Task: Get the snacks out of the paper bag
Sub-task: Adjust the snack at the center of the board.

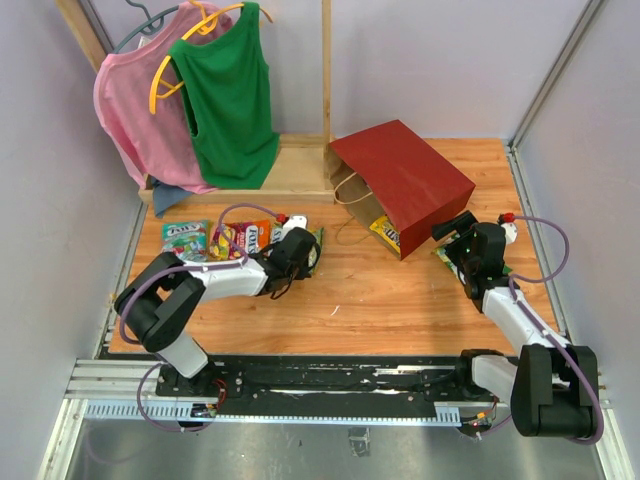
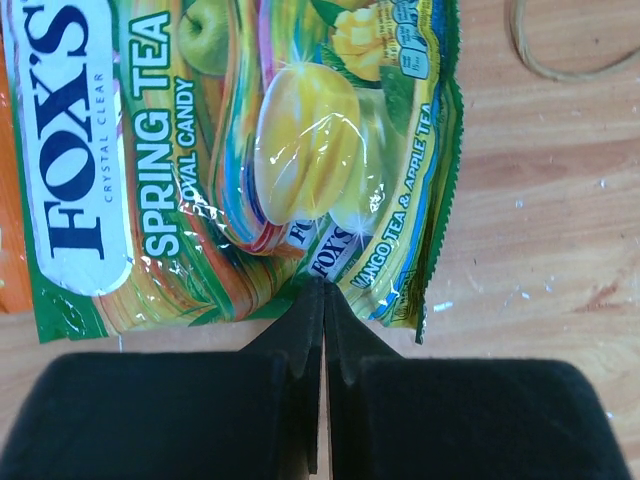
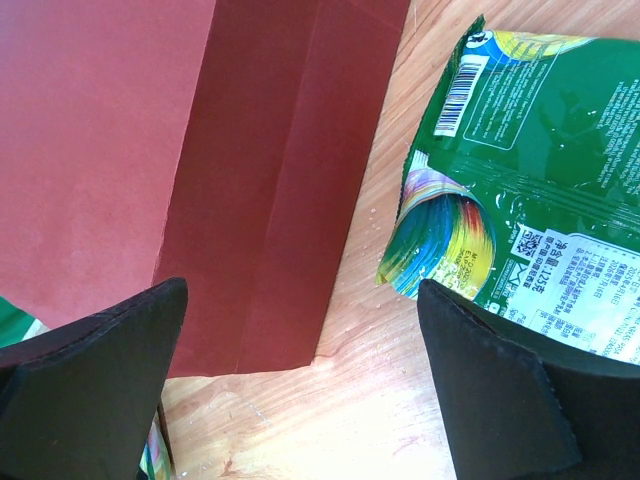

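Note:
The red paper bag [image 1: 405, 180] lies on its side, mouth toward the left front, with a yellow snack packet [image 1: 385, 232] at the mouth. My left gripper [image 1: 303, 250] is shut, its tips [image 2: 323, 288] pinched on the lower seam of a green Fox's Spring Tea candy packet [image 2: 230, 160] lying flat on the wood. More snacks [image 1: 215, 238] lie in a row to its left. My right gripper [image 1: 458, 238] stands open beside the bag's near corner [image 3: 200, 150]. A green packet [image 3: 540, 170] lies face down by its right finger [image 3: 500, 390]; nothing is between the fingers.
A wooden rack [image 1: 325, 90] with a pink top [image 1: 140, 100] and a green top [image 1: 230, 95] on hangers stands at the back left. The bag's loop handle [image 1: 350, 195] lies on the table. Walls close in both sides.

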